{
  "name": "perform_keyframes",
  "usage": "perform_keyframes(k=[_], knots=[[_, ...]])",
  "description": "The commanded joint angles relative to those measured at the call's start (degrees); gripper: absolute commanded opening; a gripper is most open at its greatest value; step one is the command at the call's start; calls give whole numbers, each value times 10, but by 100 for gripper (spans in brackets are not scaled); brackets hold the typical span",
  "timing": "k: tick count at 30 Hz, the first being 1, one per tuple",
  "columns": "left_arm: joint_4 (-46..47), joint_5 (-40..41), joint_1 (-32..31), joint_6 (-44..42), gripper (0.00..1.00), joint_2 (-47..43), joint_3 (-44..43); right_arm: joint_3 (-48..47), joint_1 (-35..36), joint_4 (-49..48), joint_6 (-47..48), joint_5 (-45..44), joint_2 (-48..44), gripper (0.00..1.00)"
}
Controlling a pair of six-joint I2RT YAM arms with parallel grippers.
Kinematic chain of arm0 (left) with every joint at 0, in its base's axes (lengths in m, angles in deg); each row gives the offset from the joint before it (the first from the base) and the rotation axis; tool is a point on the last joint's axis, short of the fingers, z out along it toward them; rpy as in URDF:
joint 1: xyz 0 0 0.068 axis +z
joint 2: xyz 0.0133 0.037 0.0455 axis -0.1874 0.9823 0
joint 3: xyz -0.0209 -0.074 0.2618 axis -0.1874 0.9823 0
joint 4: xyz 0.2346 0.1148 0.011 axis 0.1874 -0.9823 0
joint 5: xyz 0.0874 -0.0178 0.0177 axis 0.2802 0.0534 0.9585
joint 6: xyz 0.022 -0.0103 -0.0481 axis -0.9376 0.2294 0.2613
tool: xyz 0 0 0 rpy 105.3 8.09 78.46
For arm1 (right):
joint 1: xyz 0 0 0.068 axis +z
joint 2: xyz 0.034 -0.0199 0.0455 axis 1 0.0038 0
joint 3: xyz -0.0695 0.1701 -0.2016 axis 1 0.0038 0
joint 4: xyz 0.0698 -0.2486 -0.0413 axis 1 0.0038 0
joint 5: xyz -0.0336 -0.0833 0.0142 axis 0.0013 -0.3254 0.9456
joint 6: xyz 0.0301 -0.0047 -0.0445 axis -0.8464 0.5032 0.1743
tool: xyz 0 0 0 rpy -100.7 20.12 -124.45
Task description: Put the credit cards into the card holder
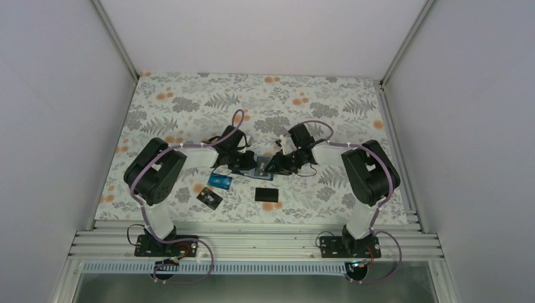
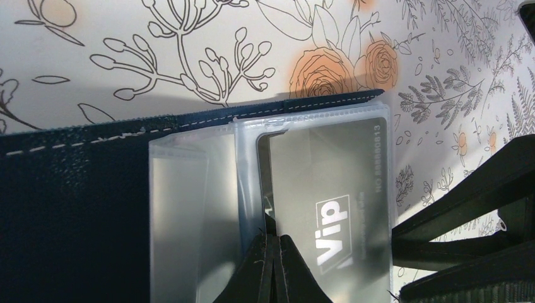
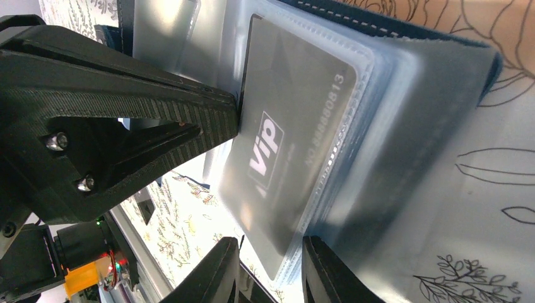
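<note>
The navy card holder (image 1: 262, 170) lies open at mid-table, with clear plastic sleeves (image 2: 189, 214) inside its dark cover (image 2: 63, 208). A black card marked "Vip" (image 2: 328, 189) sits partly in a sleeve, and also shows in the right wrist view (image 3: 284, 158). My left gripper (image 2: 272, 252) is shut, its tip against that card's exposed edge. My right gripper (image 3: 271, 271) is open, its fingers either side of the sleeve's near edge by the card holder's cover (image 3: 340, 12). A teal card (image 1: 221, 181), a marked black card (image 1: 209, 199) and a plain black card (image 1: 267, 193) lie on the cloth.
The floral tablecloth (image 1: 189, 107) covers the table. White walls stand on three sides, and an aluminium rail (image 1: 252, 243) runs along the near edge. Both arms meet over the card holder, and the right gripper's black fingers (image 2: 473, 208) are close beside the left one.
</note>
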Motion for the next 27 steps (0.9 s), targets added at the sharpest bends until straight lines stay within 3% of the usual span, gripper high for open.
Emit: perform_keyframes(k=[1,27], knots=[[-22,10,-9,0,2,25,12,-17,0,2,4,4,8,27],[-26,2,-12,7,2,-5,7,-70,27,26,23,12,23,27]])
